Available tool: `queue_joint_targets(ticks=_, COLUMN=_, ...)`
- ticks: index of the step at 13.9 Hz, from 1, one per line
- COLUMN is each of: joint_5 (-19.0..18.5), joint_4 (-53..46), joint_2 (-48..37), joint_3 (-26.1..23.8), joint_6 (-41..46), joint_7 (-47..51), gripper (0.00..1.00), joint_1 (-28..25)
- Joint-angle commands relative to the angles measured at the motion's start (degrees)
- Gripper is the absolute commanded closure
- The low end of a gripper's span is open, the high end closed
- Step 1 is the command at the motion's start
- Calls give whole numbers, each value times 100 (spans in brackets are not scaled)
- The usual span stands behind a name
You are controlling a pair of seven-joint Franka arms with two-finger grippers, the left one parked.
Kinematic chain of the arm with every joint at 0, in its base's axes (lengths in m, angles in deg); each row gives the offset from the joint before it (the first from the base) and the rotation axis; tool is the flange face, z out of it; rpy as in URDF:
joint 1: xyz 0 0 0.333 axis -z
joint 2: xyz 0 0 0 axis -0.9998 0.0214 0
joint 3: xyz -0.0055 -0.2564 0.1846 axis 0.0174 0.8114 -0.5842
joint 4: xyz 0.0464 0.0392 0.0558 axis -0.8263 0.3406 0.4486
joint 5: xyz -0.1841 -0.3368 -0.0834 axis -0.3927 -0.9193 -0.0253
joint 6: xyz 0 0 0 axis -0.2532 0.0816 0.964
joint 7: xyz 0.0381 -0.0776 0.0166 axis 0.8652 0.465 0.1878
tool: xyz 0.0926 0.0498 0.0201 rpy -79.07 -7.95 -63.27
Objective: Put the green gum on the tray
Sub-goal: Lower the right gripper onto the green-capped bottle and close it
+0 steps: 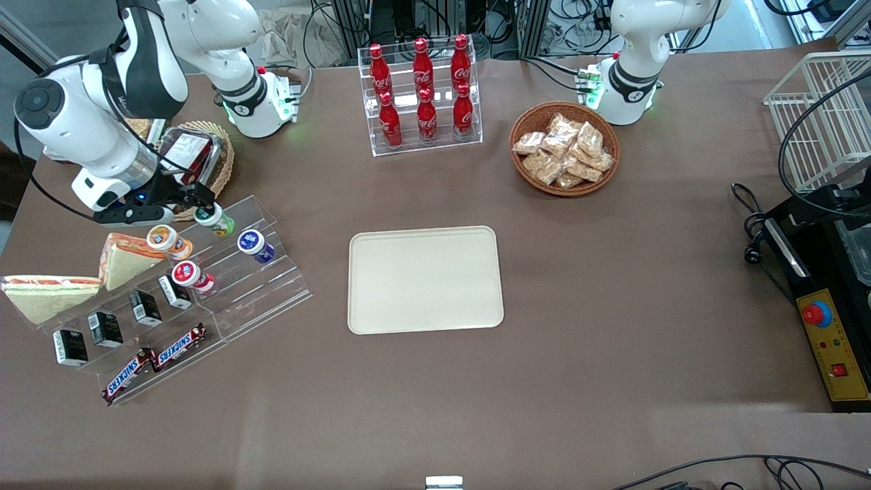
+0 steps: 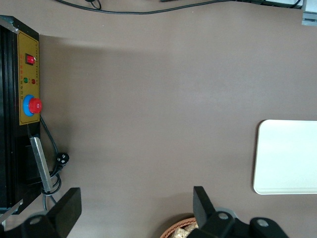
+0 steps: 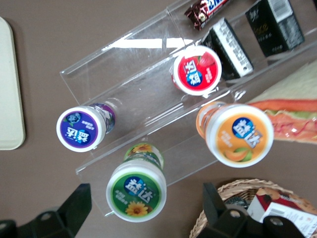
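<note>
Front view: my gripper (image 1: pixel 204 204) hangs right over the green gum (image 1: pixel 215 219), which stands on the top step of the clear stepped rack (image 1: pixel 231 299), well apart from the bare tray (image 1: pixel 424 280). The orange bottle (image 1: pixel 167 239), purple bottle (image 1: pixel 255 245) and red bottle (image 1: pixel 190 275) share that rack.

Left wrist view: part of the tray, the black control box, cables and a bit of the basket.

Right wrist view: my fingers (image 3: pixel 74 208) are spread either side of the green gum (image 3: pixel 137 185), not touching it.
</note>
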Motion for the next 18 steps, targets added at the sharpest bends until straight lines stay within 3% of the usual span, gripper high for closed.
queue_joint_targets(ticks=1, joint_5=111, joint_4=196, joint_2=-142, joint_3=-34, joint_6=-142, joint_7=291, gripper=0, joint_1=-108)
queue_joint_targets(ticks=13, joint_5=111, joint_4=574, joint_2=-28, joint_3=-7, joint_6=-678, joint_7=177, gripper=1, joint_1=-82)
queue_joint_targets(ticks=14, joint_5=111, joint_4=574, joint_2=-19, joint_3=-7, joint_6=-678, joint_7=177, gripper=8, joint_1=-82)
queue_joint_targets(ticks=16, joint_5=111, joint_4=566, joint_2=-27, joint_3=-7, joint_6=-660, joint_7=194, gripper=51, joint_1=-82)
queue_joint_targets(ticks=18, joint_5=111, joint_4=557, joint_2=-27, joint_3=-7, joint_6=-634, joint_7=238, gripper=76, joint_1=-82)
